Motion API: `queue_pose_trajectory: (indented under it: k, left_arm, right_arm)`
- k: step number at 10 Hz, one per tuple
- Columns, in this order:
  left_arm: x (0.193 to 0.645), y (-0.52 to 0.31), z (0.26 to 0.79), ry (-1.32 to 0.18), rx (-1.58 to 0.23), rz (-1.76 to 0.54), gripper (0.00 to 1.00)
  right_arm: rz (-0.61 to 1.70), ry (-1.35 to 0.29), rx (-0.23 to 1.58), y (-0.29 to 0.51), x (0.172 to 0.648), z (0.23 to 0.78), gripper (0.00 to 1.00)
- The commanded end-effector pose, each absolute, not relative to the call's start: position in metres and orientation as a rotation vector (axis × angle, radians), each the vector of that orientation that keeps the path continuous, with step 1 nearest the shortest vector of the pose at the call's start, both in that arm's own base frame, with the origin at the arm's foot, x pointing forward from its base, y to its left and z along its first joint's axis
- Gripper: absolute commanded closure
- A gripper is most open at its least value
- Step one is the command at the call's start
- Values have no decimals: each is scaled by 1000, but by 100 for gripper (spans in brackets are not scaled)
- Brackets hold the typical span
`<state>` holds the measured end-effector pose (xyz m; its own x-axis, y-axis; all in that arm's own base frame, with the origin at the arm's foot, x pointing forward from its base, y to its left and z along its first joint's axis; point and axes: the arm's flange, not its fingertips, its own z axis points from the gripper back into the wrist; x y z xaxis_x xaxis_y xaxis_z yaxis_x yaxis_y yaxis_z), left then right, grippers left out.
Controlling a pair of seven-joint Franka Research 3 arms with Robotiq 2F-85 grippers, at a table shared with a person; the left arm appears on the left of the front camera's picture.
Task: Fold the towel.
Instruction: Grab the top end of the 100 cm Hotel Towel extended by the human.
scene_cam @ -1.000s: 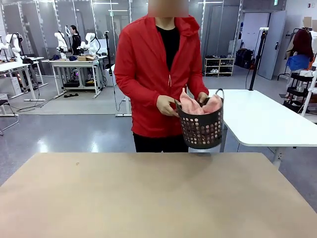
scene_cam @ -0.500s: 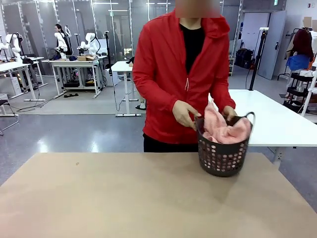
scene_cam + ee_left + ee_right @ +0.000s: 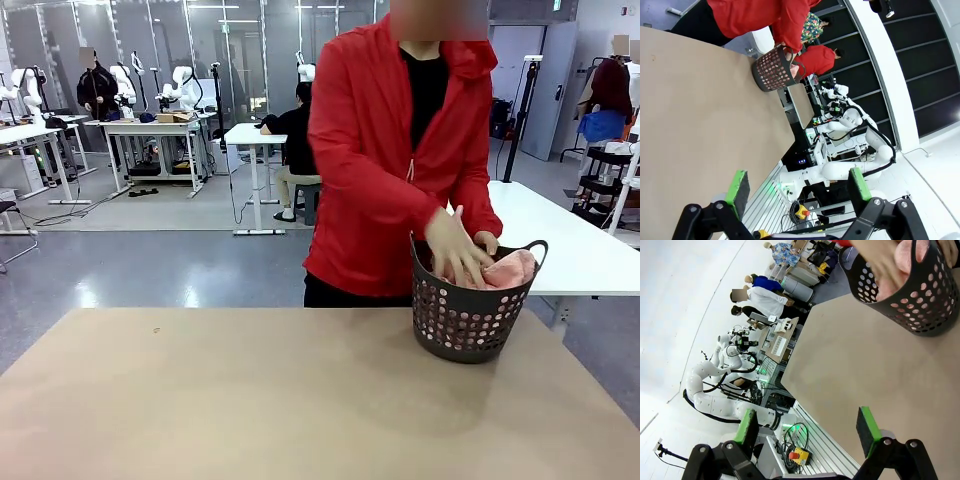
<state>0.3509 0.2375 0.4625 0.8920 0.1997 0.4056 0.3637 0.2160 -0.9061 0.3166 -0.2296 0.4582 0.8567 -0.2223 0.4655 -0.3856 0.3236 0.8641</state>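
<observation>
The salmon-pink towel [image 3: 508, 269] lies bunched inside a dark perforated basket [image 3: 468, 320] that rests on the far right of the brown table [image 3: 250, 400]. A person in a red jacket stands behind it with a hand [image 3: 455, 250] pressed into the towel. The basket [image 3: 774, 69] sits far off in the left wrist view, where my left gripper [image 3: 799, 187] stands open and empty. In the right wrist view the basket [image 3: 910, 295] is closer, with pink towel [image 3: 907, 255] and the hand inside, and my right gripper [image 3: 812, 427] is open with nothing in it.
A white table [image 3: 560, 240] stands behind the basket on the right. Other tables, people and robot arms are far back in the room. The brown tabletop stretches bare to the left and front of the basket.
The person has carried the basket rightward and set it down on the table. The towel, which stuck up above the rim, is now pushed down under the hand.
</observation>
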Motion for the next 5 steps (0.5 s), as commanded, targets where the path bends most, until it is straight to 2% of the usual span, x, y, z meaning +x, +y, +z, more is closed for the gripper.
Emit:
queue_pose_trajectory:
  k: [1, 5]
  left_arm:
    - [350, 238, 463, -496, -1377, -136, 0]
    - [350, 238, 463, -496, -1377, -136, 0]
  right_arm:
    - [123, -585, 1266, -231, 318, 459, 0]
    - [123, -585, 1266, -231, 318, 459, 0]
